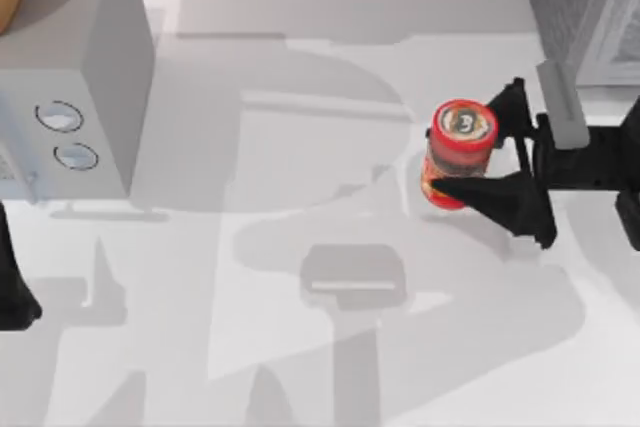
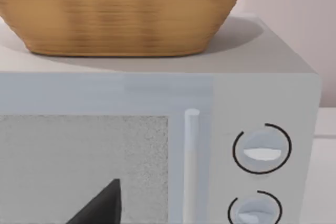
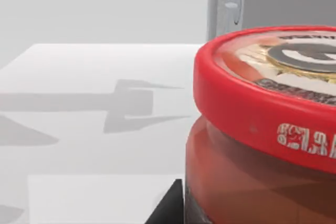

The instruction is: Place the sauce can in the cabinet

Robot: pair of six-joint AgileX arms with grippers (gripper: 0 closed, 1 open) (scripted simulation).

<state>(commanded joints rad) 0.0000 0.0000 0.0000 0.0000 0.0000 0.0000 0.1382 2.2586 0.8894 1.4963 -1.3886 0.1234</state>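
Observation:
The sauce can (image 1: 460,150), a red cylinder with a printed lid, stands at the right of the table. My right gripper (image 1: 466,147) reaches in from the right edge, and its black fingers (image 1: 503,199) press the can from both sides, shut on it. In the right wrist view the can's red lid (image 3: 252,108) sits very close. The dark speckled cabinet (image 1: 575,2) rises at the far right corner, just beyond the gripper. My left arm (image 1: 14,292) is parked at the left edge; one dark fingertip (image 2: 102,205) shows in the left wrist view.
A pale grey box with two round rings (image 1: 75,87) stands at the back left, and a woven basket (image 2: 126,11) sits on top of it. The open white tabletop (image 1: 300,247) stretches between this box and the can.

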